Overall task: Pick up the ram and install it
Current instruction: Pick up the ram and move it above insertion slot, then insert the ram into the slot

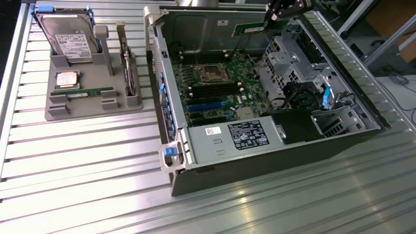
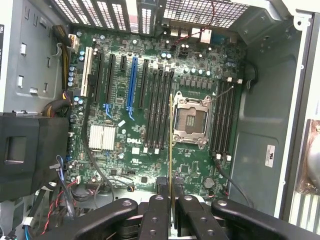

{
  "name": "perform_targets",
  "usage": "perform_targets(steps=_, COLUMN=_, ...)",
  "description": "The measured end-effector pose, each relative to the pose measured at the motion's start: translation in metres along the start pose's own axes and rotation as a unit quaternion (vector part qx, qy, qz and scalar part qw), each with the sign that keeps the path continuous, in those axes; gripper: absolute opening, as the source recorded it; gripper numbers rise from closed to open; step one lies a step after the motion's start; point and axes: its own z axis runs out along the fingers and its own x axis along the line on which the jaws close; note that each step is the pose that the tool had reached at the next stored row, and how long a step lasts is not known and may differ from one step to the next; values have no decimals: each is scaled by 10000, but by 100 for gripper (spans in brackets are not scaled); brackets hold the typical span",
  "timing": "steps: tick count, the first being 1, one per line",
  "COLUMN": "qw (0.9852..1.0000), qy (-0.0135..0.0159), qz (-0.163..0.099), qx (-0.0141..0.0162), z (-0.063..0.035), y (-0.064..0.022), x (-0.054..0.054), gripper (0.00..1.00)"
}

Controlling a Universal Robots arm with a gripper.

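My gripper (image 1: 272, 22) hangs over the far end of the open computer case (image 1: 195, 161), shut on the ram (image 1: 252, 30), a narrow green stick held level above the motherboard (image 1: 217, 87). In the wrist view the ram (image 2: 171, 145) shows edge-on as a thin line rising from between the black fingers (image 2: 156, 212) of the gripper (image 2: 171, 201). It lies over the board between the black memory slots (image 2: 159, 110) and the empty CPU socket (image 2: 192, 120). It is well above the board and touches no slot.
A grey tray (image 1: 91, 105) on the exterior view's left holds a hard drive (image 1: 68, 36), a square silver CPU (image 1: 67, 79), another green stick (image 1: 81, 91) and an upright card (image 1: 128, 68). Drive cages (image 1: 286, 63) and a power supply (image 1: 234, 136) crowd the case.
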Motion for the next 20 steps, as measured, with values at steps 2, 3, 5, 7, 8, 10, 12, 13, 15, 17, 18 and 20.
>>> perform_targets(steps=2, qw=10000, qy=0, qz=0, qx=0, z=0, y=0, x=0, gripper=14)
perform_targets(steps=3, qw=10000, qy=0, qz=0, qx=0, z=0, y=0, x=0, gripper=14)
perform_targets(steps=5, qw=10000, qy=0, qz=0, qx=0, z=0, y=0, x=0, gripper=14)
perform_targets(steps=7, qw=10000, qy=0, qz=0, qx=0, z=0, y=0, x=0, gripper=14)
perform_targets(steps=8, qw=10000, qy=0, qz=0, qx=0, z=0, y=0, x=0, gripper=14)
perform_targets(steps=10, qw=10000, qy=5, qz=26, qx=1, z=7, y=0, x=0, gripper=14)
perform_targets(steps=12, qw=10000, qy=13, qz=96, qx=5, z=28, y=0, x=2, gripper=14)
perform_targets(steps=13, qw=9999, qy=16, qz=107, qx=5, z=39, y=1, x=2, gripper=14)
perform_targets(steps=15, qw=9999, qy=24, qz=110, qx=4, z=59, y=4, x=3, gripper=14)
perform_targets(steps=17, qw=9999, qy=31, qz=110, qx=4, z=66, y=4, x=4, gripper=14)
perform_targets(steps=18, qw=9999, qy=35, qz=111, qx=3, z=70, y=4, x=4, gripper=14)
perform_targets(steps=20, qw=9999, qy=62, qz=112, qx=0, z=84, y=4, x=5, gripper=14)
